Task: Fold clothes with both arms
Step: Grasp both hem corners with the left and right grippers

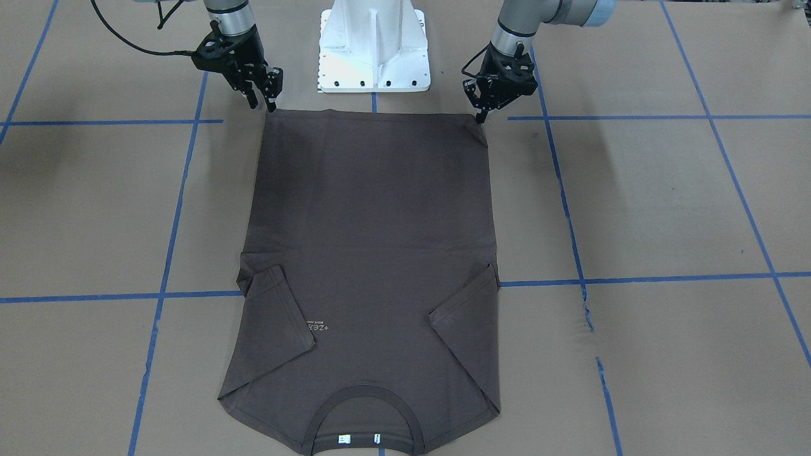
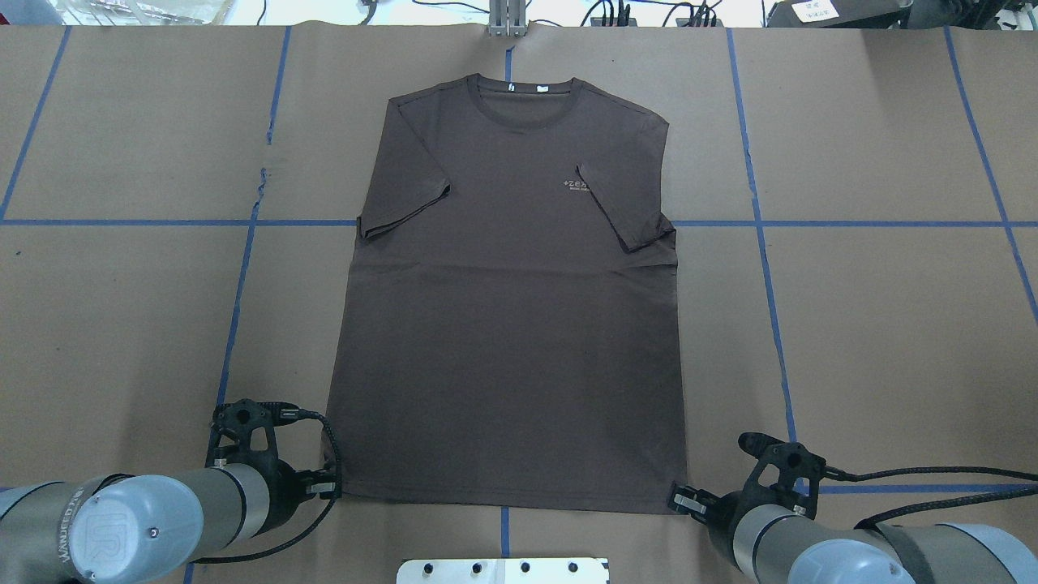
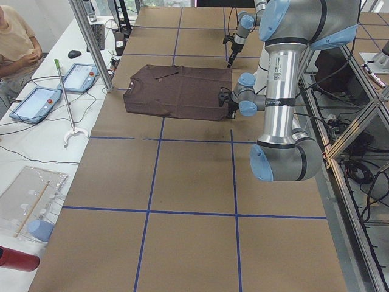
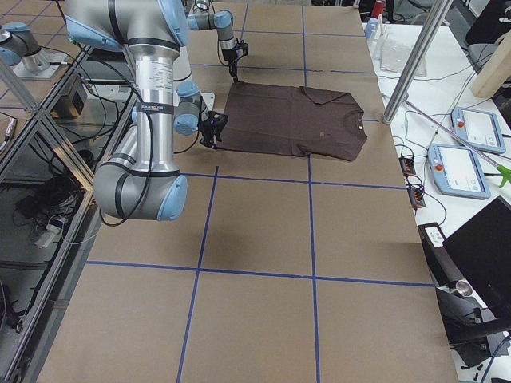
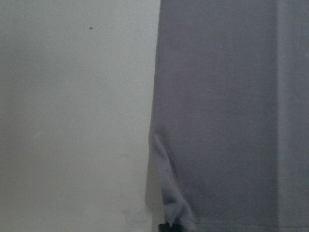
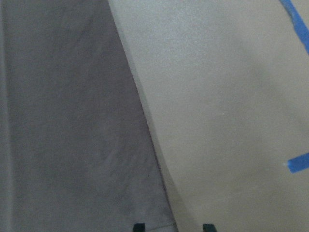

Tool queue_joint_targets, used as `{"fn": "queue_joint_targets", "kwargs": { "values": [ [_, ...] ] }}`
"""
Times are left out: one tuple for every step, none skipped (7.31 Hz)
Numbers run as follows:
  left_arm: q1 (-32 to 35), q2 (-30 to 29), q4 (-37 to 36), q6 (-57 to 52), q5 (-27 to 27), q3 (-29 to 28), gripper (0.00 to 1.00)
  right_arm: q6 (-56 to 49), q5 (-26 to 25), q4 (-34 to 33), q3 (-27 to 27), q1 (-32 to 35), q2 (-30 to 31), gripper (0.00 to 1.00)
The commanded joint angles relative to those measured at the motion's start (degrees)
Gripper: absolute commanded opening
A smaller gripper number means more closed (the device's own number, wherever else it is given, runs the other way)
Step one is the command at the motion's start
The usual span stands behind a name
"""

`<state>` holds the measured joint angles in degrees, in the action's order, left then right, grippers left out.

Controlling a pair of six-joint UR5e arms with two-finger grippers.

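Observation:
A dark brown T-shirt [image 1: 374, 221] lies flat on the brown table, sleeves folded inward, collar [image 2: 523, 109] and white neck tags at the far side from the robot. My left gripper [image 1: 483, 116] is down at the hem corner on my left. Its fingers are together, and the cloth [image 5: 227, 121] puckers up into its fingertip [image 5: 170, 227]. My right gripper [image 1: 263, 101] hovers at the other hem corner. In the right wrist view its two fingertips [image 6: 139, 226] stand apart, and the shirt's edge [image 6: 63, 121] runs between them.
The white pedestal base [image 1: 374, 50] stands just behind the hem. Blue tape lines [image 2: 243, 268] cross the paper-covered table. In the left side view a metal post [image 3: 91, 42], control tablets [image 3: 36, 100] and a seated person [image 3: 15, 42] are beyond the far edge.

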<state>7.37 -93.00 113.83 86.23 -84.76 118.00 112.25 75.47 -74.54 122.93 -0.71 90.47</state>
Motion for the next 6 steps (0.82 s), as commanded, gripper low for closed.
{"fn": "queue_joint_targets", "kwargs": {
  "values": [
    [0.01,-0.08,-0.01,-0.10,0.12,0.04,0.00,0.07,-0.14,0.01,-1.81,-0.35,-1.61,0.44],
    [0.01,0.01,-0.01,-0.10,0.12,0.04,0.00,0.07,-0.23,0.01,-1.90,-0.52,-1.61,0.42],
    [0.01,0.01,-0.01,-0.10,0.12,0.04,0.00,0.07,-0.41,-0.07,-1.90,-0.61,-1.52,0.40],
    [0.10,0.01,-0.01,-0.10,0.12,0.04,0.00,0.07,-0.41,-0.08,-1.90,-0.61,-1.52,0.26],
    [0.10,0.01,-0.01,-0.10,0.12,0.04,0.00,-0.10,-0.32,-0.08,-1.64,-0.52,-1.61,0.00],
    [0.10,0.01,-0.01,-0.10,0.12,0.04,0.00,-0.10,-0.32,-0.08,-1.38,-0.44,-1.52,0.00]
  ]
}}
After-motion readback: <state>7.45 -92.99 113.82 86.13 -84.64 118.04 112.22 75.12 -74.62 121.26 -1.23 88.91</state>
